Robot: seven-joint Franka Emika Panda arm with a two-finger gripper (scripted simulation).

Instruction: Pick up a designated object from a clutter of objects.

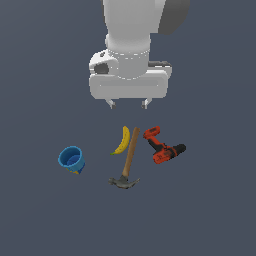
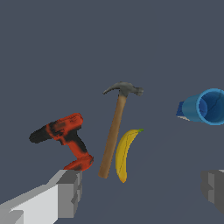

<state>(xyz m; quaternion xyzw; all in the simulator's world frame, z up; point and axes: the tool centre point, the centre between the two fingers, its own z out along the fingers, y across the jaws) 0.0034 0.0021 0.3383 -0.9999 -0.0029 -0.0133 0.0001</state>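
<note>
The claw hammer (image 1: 129, 159) lies flat on the dark floor, its brown wooden handle running away from the camera and its dark grey head nearest in the exterior view. It also shows in the wrist view (image 2: 114, 130). My gripper (image 1: 128, 104) hangs open and empty above the far end of the handle, clear of everything. Its grey fingertips (image 2: 70, 192) show in the wrist view, wide apart. The yellow banana (image 1: 121, 140) lies just beside the handle, on the exterior view's left.
A red-and-black power drill (image 1: 162, 146) lies to the exterior view's right of the hammer handle. A small blue cup (image 1: 71, 159) stands apart on the exterior view's left. In the wrist view the drill (image 2: 64, 138), banana (image 2: 124, 153) and cup (image 2: 206, 106) all show.
</note>
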